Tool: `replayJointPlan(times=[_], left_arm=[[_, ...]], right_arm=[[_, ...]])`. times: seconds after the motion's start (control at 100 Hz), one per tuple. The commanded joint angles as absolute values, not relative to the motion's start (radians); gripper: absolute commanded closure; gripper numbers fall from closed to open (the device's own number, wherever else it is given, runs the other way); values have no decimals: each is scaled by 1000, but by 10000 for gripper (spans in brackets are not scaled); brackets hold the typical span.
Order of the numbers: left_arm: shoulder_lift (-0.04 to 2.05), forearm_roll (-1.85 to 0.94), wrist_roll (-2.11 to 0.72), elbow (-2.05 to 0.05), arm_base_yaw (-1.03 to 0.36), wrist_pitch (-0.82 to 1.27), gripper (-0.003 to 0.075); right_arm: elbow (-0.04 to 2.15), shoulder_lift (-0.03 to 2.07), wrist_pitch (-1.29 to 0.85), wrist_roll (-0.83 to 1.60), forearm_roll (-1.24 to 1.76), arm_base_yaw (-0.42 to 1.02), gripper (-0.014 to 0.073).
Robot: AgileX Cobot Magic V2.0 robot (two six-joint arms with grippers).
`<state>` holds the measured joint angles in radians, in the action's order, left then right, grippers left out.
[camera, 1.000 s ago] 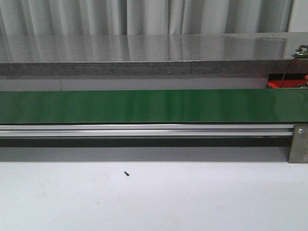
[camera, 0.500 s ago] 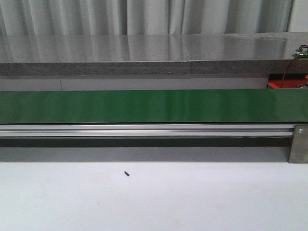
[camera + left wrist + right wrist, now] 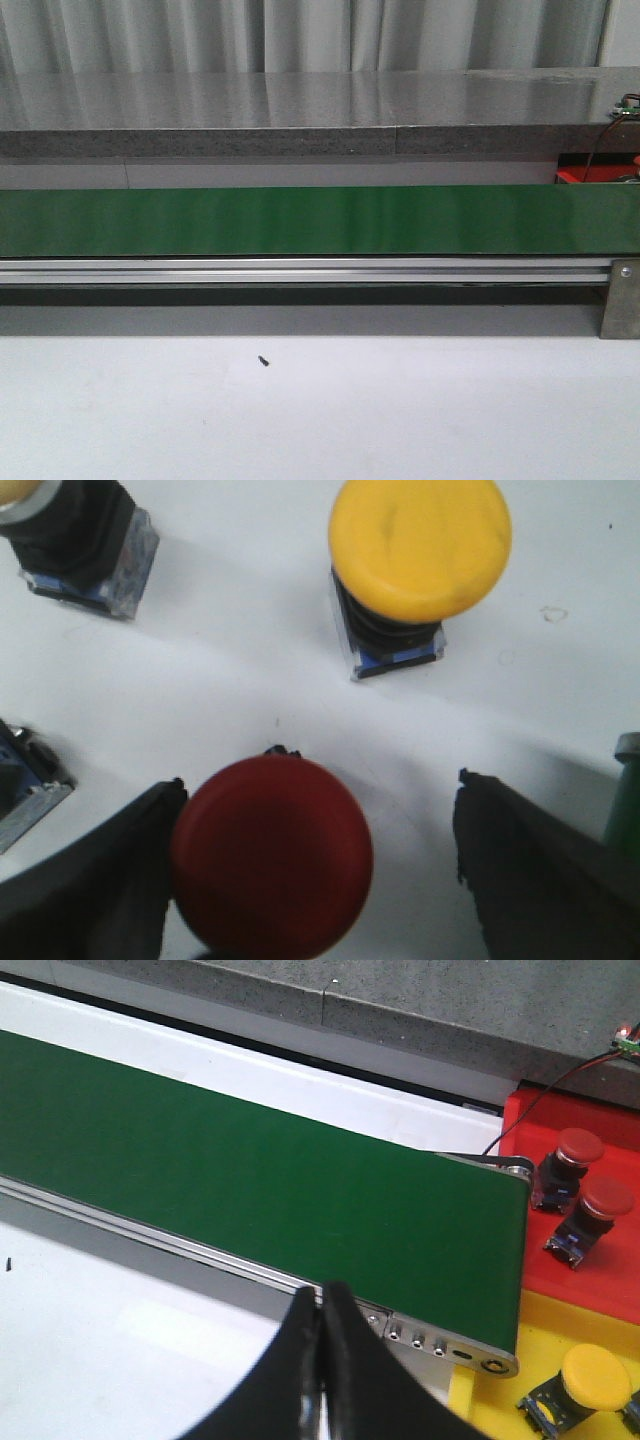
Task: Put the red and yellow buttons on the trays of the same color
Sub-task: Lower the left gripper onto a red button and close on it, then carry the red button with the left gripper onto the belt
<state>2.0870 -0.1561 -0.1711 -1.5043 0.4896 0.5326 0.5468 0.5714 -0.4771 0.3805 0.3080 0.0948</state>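
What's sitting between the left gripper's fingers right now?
In the left wrist view, the left gripper is open around a red button, which sits against one finger; bare white table fills the rest of the gap.

Your left gripper [image 3: 315, 865] has its fingers spread wide around the red mushroom-head button [image 3: 271, 857]; the yellow mushroom-head button [image 3: 420, 548] blocks passage just ahead. The long green conveyor belt [image 3: 320, 220] offers unobstructed room.

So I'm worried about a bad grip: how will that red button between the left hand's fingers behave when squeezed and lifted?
The red button has a rounded, smooth-looking cap, so the left hand may slip on it. Like the yellow button, the cap probably overhangs a narrower base, so it looks top-heavy and apt to tip. It seems rigid.
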Motion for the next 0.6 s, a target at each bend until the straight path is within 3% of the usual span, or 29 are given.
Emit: replayJointPlan(times=[0.0,0.17,0.32,0.59], left_arm=[[2032,-155,-166,-1537,488,486,251],[2032,-146,-166,-1537,488,481,407],[2032,-140,-166,-1537,489,493,496],[1966,-137,-166,-1537,495,536,554]], right_arm=[[573,571,-411,381,309,91,654],[573,571,-411,381,309,91,654],[573,571,-411,381,309,91,654],[573,571,-411,381,309,91,654]])
